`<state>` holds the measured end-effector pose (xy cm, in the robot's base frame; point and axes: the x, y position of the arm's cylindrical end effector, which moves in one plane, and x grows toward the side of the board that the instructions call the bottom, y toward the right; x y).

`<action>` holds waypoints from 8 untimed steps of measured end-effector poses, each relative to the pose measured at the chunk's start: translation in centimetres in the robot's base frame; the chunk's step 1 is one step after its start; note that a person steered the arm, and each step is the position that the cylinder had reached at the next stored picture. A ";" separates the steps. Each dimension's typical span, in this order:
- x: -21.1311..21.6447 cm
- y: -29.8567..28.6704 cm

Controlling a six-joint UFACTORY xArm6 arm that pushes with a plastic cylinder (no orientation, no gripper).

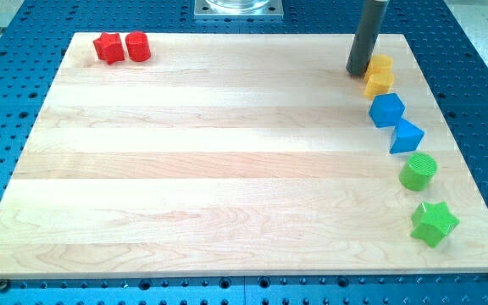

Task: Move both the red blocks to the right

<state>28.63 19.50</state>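
Note:
Two red blocks sit at the view's top left of the wooden board: a red star-shaped block [108, 47] and, touching its right side, a red round block [137, 46]. My tip [359, 71] is at the view's top right, far from the red blocks. It stands just left of two yellow blocks [379, 74], close to or touching them.
Down the view's right side runs a curved line of blocks: the yellow pair, a blue block [386, 110], a blue triangular block [407, 136], a green round block [418, 172] and a green star [434, 223]. The wooden board [227, 169] lies on a blue perforated table.

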 end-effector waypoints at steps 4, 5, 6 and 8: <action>1.0 -36.1; -2.3 -49.9; -3.4 -48.1; -5.3 -36.2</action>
<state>23.34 -16.70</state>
